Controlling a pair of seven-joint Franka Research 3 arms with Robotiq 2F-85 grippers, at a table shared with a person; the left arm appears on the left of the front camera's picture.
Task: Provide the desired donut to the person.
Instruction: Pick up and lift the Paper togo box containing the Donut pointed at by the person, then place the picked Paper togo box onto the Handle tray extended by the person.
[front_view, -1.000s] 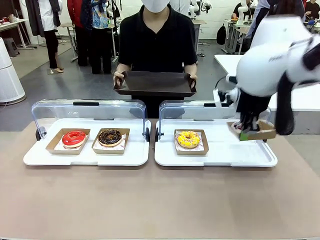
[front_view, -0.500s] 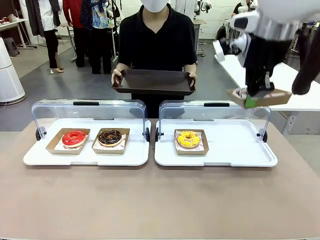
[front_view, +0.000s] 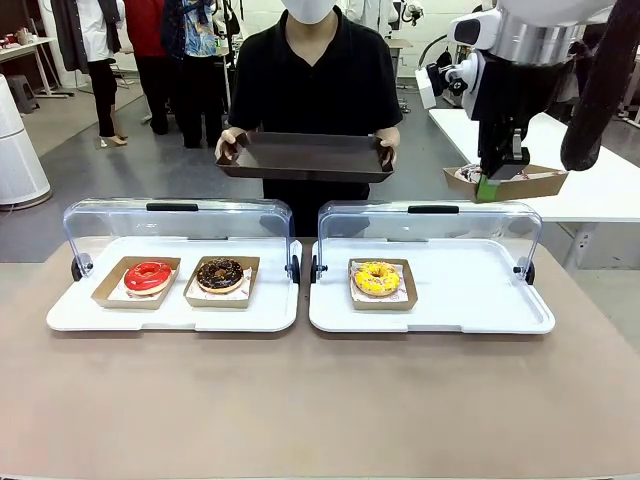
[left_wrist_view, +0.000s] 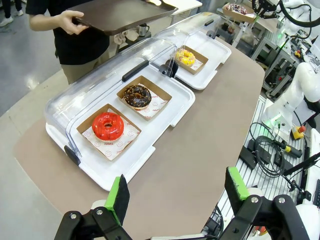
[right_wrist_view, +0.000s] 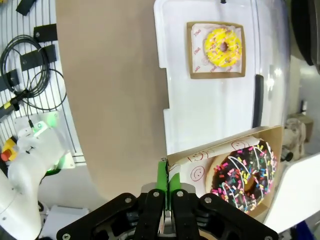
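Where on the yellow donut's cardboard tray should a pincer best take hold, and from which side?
Probably its near wall, pinched from above on the robot's side: the cardboard tray has thin raised walls, the yellow donut fills its middle, and the open lid stands behind it.

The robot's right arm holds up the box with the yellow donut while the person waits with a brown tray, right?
Not quite: the right gripper holds the box with the chocolate sprinkled donut, as the right wrist view shows. The yellow donut lies on the white tray. The rest is right.
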